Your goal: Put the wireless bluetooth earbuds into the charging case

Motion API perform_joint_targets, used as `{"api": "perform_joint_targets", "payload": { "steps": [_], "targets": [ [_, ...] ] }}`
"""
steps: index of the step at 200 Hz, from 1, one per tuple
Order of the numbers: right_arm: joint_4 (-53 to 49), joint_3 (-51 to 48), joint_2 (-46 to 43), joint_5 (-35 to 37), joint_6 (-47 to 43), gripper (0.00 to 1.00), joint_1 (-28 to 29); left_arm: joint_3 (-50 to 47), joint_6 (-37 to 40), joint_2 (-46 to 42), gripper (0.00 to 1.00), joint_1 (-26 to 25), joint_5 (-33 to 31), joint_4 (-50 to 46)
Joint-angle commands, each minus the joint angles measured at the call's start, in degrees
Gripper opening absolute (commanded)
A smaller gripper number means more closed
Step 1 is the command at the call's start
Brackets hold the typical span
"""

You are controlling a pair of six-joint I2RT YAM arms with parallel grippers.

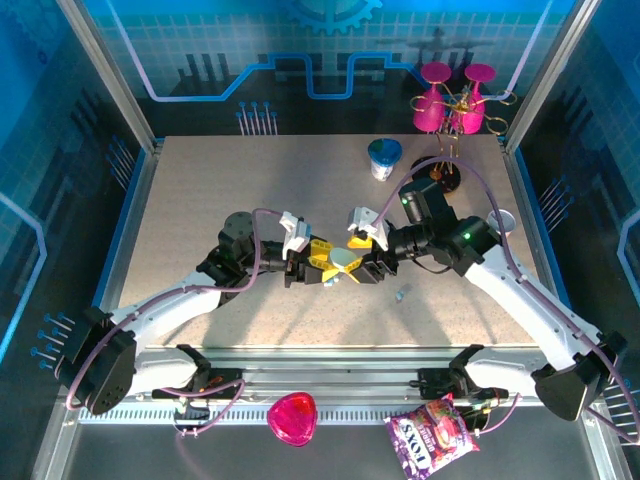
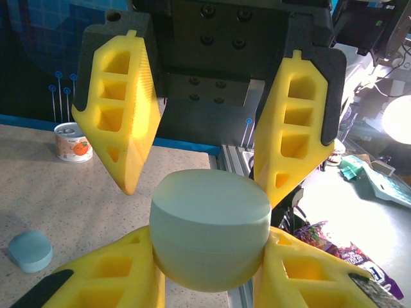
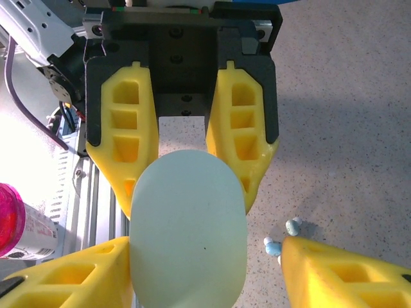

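My left gripper [image 2: 209,256] is shut on the pale green charging case [image 2: 209,212], one yellow finger against each side, and the lid is closed. In the top view both grippers meet mid-table, the left gripper [image 1: 328,266] facing the right gripper [image 1: 358,256] with the case [image 1: 342,262] between them. My right gripper [image 3: 205,250] is open around the case [image 3: 186,224]; one finger touches it and the other stands clear. Two tiny white and light-blue earbuds [image 3: 293,226] lie on the table beside that free finger, seen from above as a small speck [image 1: 400,293].
A second light-blue pebble case [image 2: 30,250] and a small can [image 2: 72,141] sit on the table. A blue-and-white cup [image 1: 384,158] and pink goblets on a wire stand [image 1: 440,95] are at the back right. A pink object [image 1: 292,418] and a snack bag [image 1: 432,437] lie beyond the front rail.
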Motion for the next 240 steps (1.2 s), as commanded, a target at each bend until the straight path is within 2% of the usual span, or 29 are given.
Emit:
{"api": "perform_joint_targets", "payload": {
  "steps": [1, 62, 89, 111, 143, 152, 181, 216, 240],
  "targets": [
    [4.56, -0.32, -1.34, 1.67, 2.18, 0.6, -1.7, -0.77, 2.95, -1.42, 0.28, -0.86, 2.8, 0.81],
    [6.44, 0.17, -2.35, 2.33, 4.05, 0.6, -3.25, -2.2, 6.57, -1.92, 0.26, -0.89, 1.77, 2.05],
    [6.95, 1.36, -1.92, 3.39, 5.29, 0.64, -3.39, -3.82, 7.36, -1.77, 0.26, -0.87, 0.27, 5.63],
    [8.84, 1.77, -2.58, 4.35, 7.27, 0.78, -3.44, -5.15, 8.31, -1.04, 0.26, -0.81, -1.78, 9.07],
    [13.07, -0.73, -5.97, 1.75, 9.15, 0.96, -3.22, -6.46, 10.17, 0.45, 0.26, -0.21, -6.8, 12.8],
    [15.81, -2.35, -7.38, 1.74, 11.28, 1.0, -3.21, -7.08, 10.54, 0.98, 0.26, 0.25, -8.23, 14.73],
    [27.25, -9.88, -12.2, 8.54, 21.0, 1.0, -4.18, -9.51, 10.16, 2.43, 0.26, 2.68, -10.7, 22.18],
    [40.51, -20.31, -15.19, 16.0, 36.6, 1.0, -10.68, -12.04, 8.17, 4.2, 0.25, 5.46, -12.34, 27.38],
    [42.29, -24.73, -14.66, 20.99, 41.93, 0.99, -13.0, -13.36, 9.62, 3.41, 0.25, 6.05, -13.3, 26.35]
  ]
}}
